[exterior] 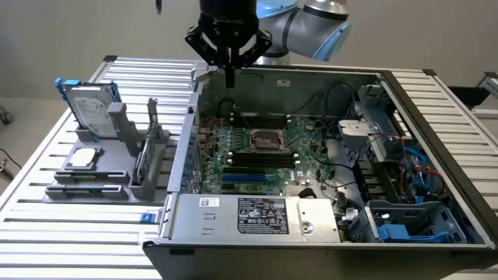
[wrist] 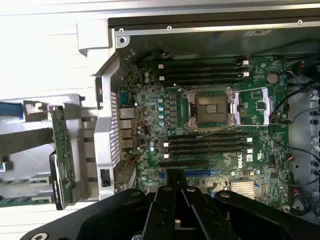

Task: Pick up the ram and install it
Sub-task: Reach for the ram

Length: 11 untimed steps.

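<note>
Exterior view: the claw hangs clenched above the open computer case; the ram stands in a gray rack near the table's edge at the exterior view's left. Wrist view: the ram stands apart from the claw.

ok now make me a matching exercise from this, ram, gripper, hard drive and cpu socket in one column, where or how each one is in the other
Things:
1. ram
2. gripper
3. hard drive
4. cpu socket

Places or states:
a. on the motherboard, between the banks of memory slots
b. thin green sticks in the grey holder, in the low slots at the front
c. standing upright in the holder, blue rails on it
d. shut and empty, above the case's far wall

Pairs: 1-b, 2-d, 3-c, 4-a
</note>
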### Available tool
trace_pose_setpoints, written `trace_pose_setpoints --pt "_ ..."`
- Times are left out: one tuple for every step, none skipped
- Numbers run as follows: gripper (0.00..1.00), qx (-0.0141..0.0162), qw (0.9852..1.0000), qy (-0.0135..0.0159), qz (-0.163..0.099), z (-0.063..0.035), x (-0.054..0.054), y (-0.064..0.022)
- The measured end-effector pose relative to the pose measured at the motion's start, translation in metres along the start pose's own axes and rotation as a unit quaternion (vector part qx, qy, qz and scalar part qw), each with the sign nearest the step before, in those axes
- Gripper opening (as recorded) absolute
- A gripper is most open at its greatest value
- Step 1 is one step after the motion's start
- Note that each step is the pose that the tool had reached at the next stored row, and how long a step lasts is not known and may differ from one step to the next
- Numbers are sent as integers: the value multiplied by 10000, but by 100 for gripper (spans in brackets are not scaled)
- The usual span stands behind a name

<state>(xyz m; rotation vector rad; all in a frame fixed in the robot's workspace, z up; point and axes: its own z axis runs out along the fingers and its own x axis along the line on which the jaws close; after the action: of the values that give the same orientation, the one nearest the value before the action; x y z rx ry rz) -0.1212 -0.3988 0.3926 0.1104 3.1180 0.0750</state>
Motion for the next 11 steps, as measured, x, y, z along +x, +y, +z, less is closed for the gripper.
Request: trace_pose_setpoints --pt "11 0 10000 0 0 0 0 0" --pt "11 0 10000 0 0 0 0 0" --pt "11 0 10000 0 0 0 0 0" --pt "11 0 10000 0 0 0 0 0" --pt "11 0 10000 0 0 0 0 0" --pt "11 0 10000 0 0 0 0 0" --pt "11 0 10000 0 0 0 0 0" --pt "11 0 10000 0 0 0 0 0" --pt "11 0 10000 0 0 0 0 0" --pt "11 0 10000 0 0 0 6 0" --pt "11 2 10000 1 0 -3 35 -3"
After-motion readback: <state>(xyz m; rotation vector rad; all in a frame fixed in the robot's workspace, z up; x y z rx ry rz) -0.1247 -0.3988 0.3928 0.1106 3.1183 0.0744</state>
